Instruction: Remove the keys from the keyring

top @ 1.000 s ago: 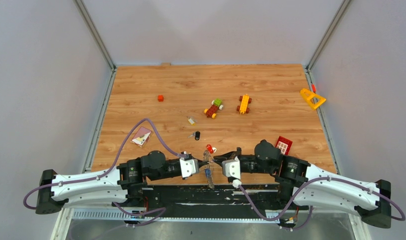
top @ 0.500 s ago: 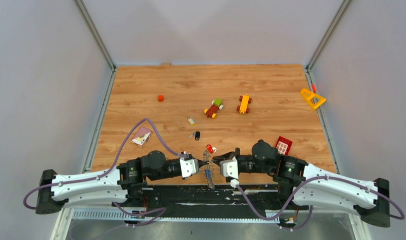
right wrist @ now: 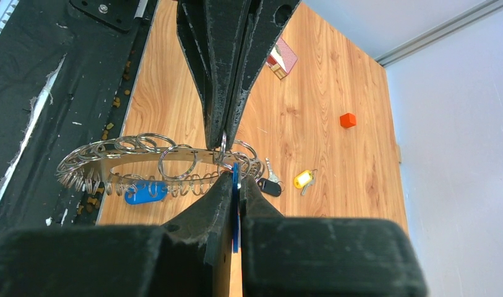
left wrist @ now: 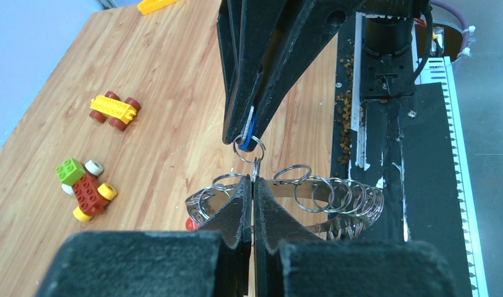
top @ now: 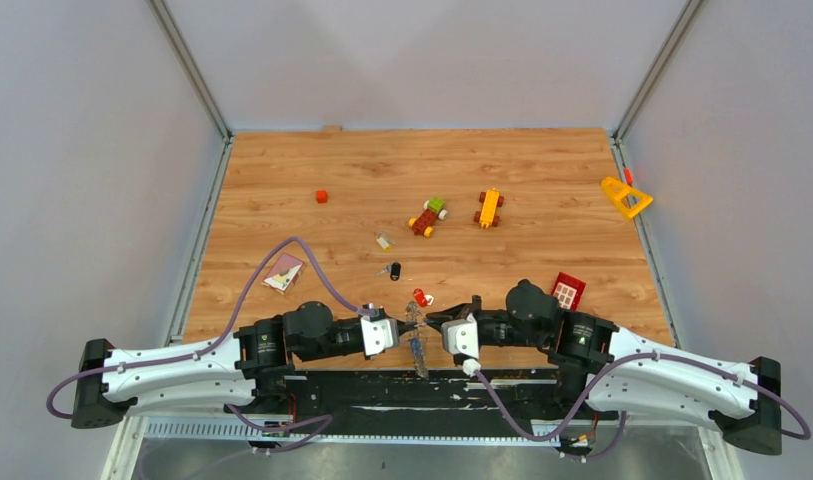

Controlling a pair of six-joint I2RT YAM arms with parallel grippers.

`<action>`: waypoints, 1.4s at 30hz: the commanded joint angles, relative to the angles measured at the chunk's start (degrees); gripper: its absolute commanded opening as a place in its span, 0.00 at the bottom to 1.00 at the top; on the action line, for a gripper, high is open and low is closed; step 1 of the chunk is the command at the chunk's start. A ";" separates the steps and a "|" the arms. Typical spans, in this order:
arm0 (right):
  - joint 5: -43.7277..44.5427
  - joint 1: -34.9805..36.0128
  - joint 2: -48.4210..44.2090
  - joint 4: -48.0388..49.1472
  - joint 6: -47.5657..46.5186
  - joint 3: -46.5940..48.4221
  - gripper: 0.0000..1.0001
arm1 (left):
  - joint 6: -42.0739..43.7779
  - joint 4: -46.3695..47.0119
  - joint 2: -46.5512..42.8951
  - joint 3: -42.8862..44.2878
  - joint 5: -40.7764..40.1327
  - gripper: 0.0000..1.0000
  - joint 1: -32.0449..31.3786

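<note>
Keyring (left wrist: 335, 197) pinched by left pincer (left wrist: 253, 183); right pincer (right wrist: 235, 180) pinching a blue key (left wrist: 249, 129) on it

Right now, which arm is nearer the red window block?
Right. The block lies just beside the right arm; the left arm is well to its left, past the keyring.

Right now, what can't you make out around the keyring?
Top view: keyring too small; the hold on it is unreadable.
Left wrist: blue key mostly hidden inside the right gripper; only an edge shows.
Right wrist: keyring's near rim hidden behind the right gripper; left gripper covers where it pinches the keyring.
</note>
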 commanded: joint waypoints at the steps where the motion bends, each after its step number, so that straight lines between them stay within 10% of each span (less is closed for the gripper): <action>1: -0.15 0.30 -1.30 2.45 0.02 1.54 0.00 | 0.13 3.32 -0.18 2.88 -0.07 0.00 -0.24; 42: -0.56 0.30 -1.57 3.46 0.32 1.28 0.00 | 1.26 1.72 0.86 3.86 0.24 0.00 -0.22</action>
